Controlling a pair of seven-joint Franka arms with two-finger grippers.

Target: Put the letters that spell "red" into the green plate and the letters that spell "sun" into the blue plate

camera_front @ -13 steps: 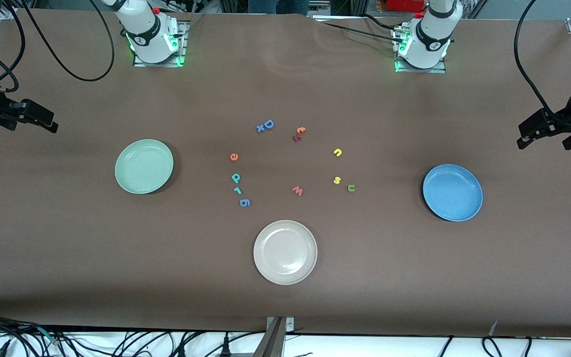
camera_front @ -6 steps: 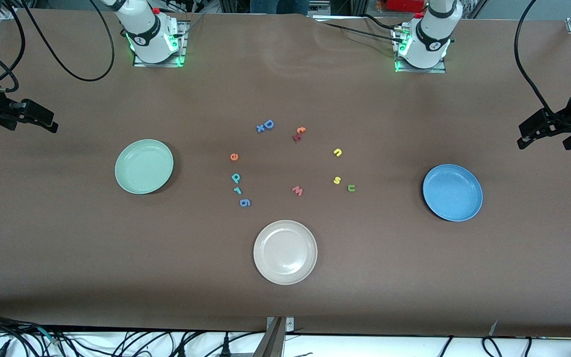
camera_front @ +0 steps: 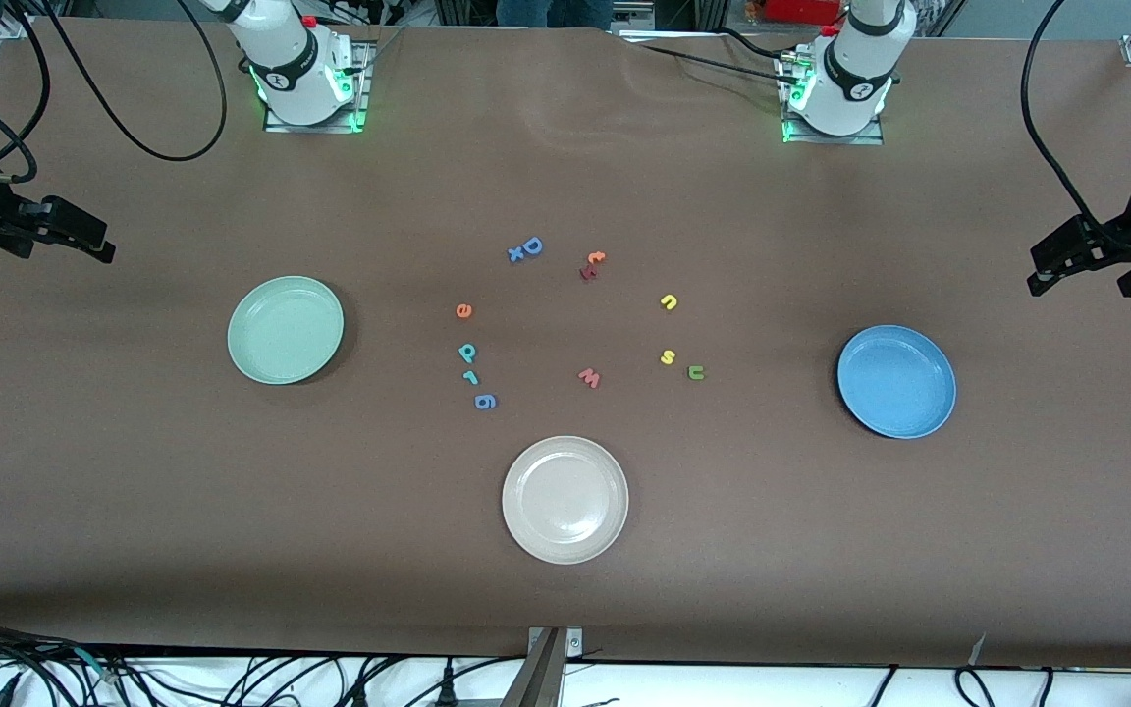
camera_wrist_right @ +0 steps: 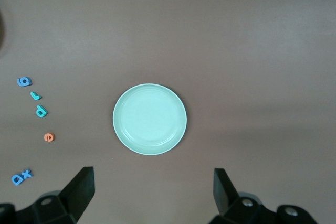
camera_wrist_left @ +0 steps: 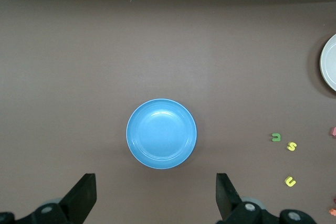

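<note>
Near the table's middle lie the orange e [camera_front: 463,311], teal d [camera_front: 467,352] and teal r [camera_front: 470,377], toward the pale green plate [camera_front: 286,330]. Yellow n [camera_front: 669,301], yellow s [camera_front: 668,356] and green u [camera_front: 695,372] lie toward the blue plate [camera_front: 896,381]. Both plates hold nothing. My right gripper [camera_front: 60,245] hangs open over the right arm's end of the table, with the green plate [camera_wrist_right: 149,119] in its wrist view. My left gripper [camera_front: 1081,285] hangs open over the left arm's end, and the blue plate [camera_wrist_left: 161,134] shows in its view.
A beige-white plate [camera_front: 565,499] sits nearer the front camera than the letters. Other letters lie among them: blue g [camera_front: 486,401], red w [camera_front: 590,378], blue D [camera_front: 531,245] with a small x, and an orange t [camera_front: 596,257] touching a dark red letter.
</note>
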